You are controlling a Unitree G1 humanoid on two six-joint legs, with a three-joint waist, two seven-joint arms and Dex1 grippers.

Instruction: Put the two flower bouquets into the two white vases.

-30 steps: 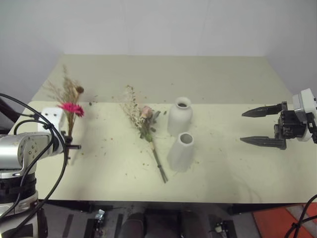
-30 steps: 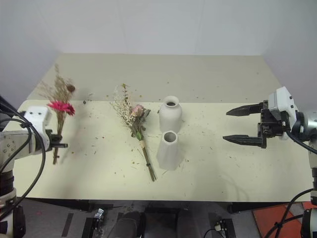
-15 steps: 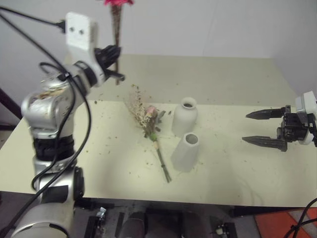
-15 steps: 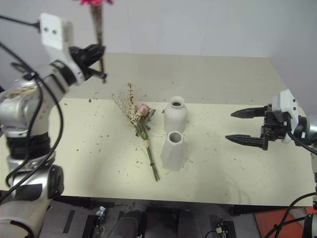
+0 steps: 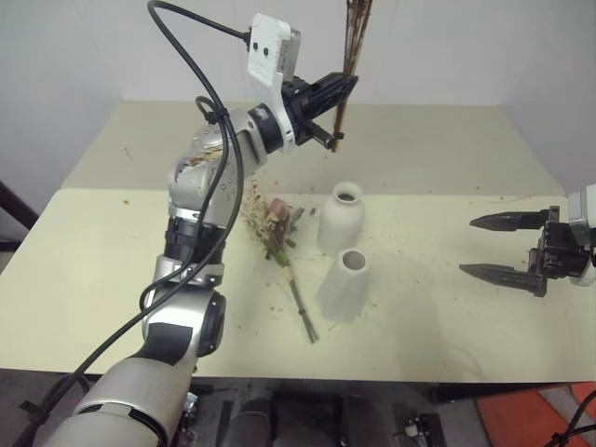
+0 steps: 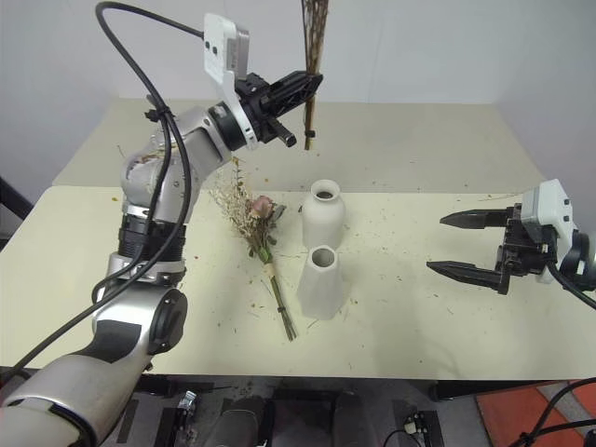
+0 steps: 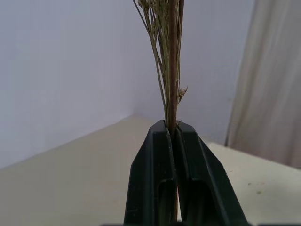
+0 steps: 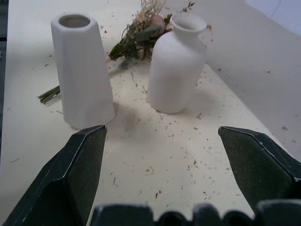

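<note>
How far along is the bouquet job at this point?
Done: nothing; the bottle vase and the tapered vase are both empty. In hand: the left pincer is shut on one bouquet's stems, held upright above the table. Left: insert it, then the rose bouquet lying on the table; the right pincer is open.

- White vases: 2 — bottle-shaped vase (image 6: 323, 213); tapered vase (image 6: 318, 282) just in front of it.
- Flower bouquets: 2 — rose bouquet (image 6: 257, 228) lying left of the bottle-shaped vase; stem bunch (image 6: 311, 56) above it.
- Grippers: 2 — left gripper (image 6: 308, 84), right gripper (image 6: 450, 244).
- Table (image 6: 419, 158): 1.
</note>
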